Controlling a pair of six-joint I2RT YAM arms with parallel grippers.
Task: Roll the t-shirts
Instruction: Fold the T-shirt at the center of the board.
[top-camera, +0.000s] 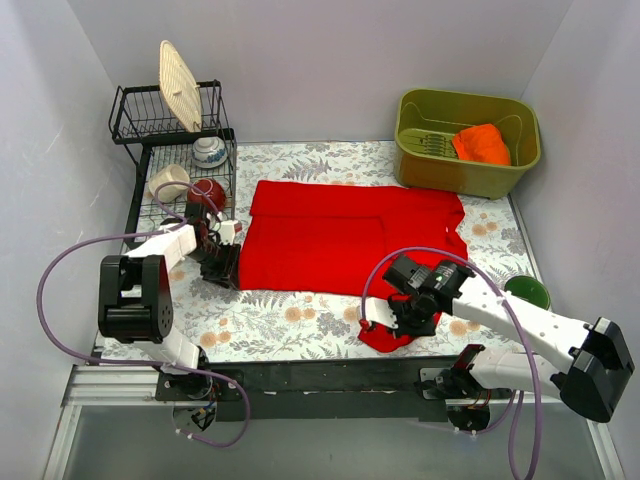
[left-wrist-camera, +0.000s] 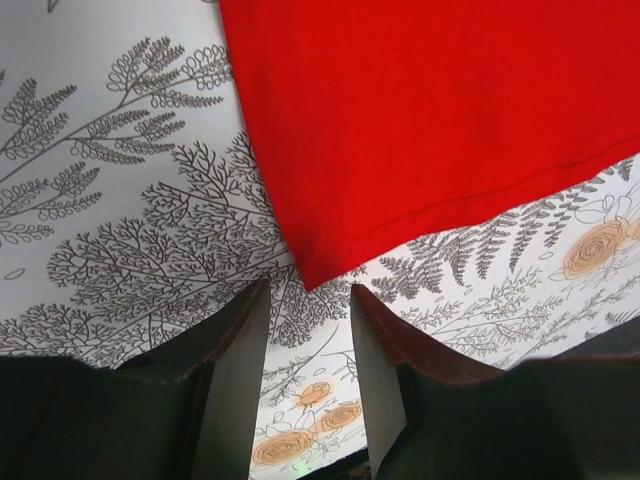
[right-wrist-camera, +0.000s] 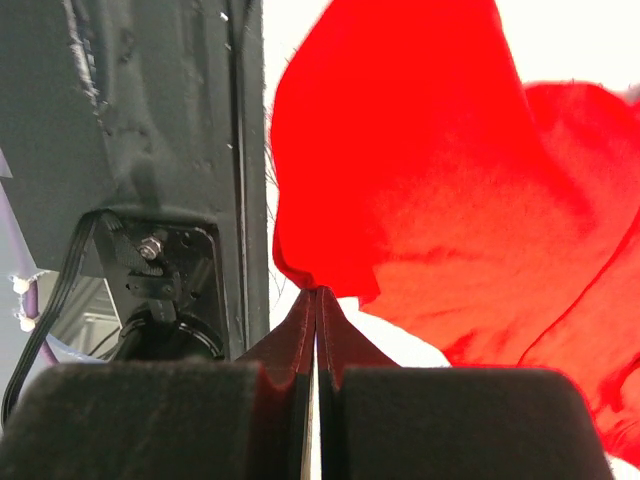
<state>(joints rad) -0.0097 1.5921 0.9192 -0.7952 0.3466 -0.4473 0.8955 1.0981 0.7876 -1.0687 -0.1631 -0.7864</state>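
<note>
A plain red t-shirt (top-camera: 340, 235) lies spread flat on the floral tablecloth, with one part pulled towards the front edge. My left gripper (top-camera: 222, 268) is open and low at the shirt's near left corner. In the left wrist view that corner (left-wrist-camera: 420, 120) ends just ahead of the gap between the gripper's tips (left-wrist-camera: 310, 292), and nothing is between them. My right gripper (top-camera: 400, 318) is shut on a lifted fold of the shirt near the table's front. In the right wrist view the red cloth (right-wrist-camera: 430, 180) hangs from the closed tips of the gripper (right-wrist-camera: 317, 292).
A black dish rack (top-camera: 135, 125) stands at the back left with a woven plate (top-camera: 180, 85), a white bowl (top-camera: 208, 150), a cup (top-camera: 170, 182) and a small red round item (top-camera: 208, 192). An olive tub (top-camera: 510, 165) holds an orange cloth (top-camera: 482, 143). A green bowl (top-camera: 527, 291) sits at the right.
</note>
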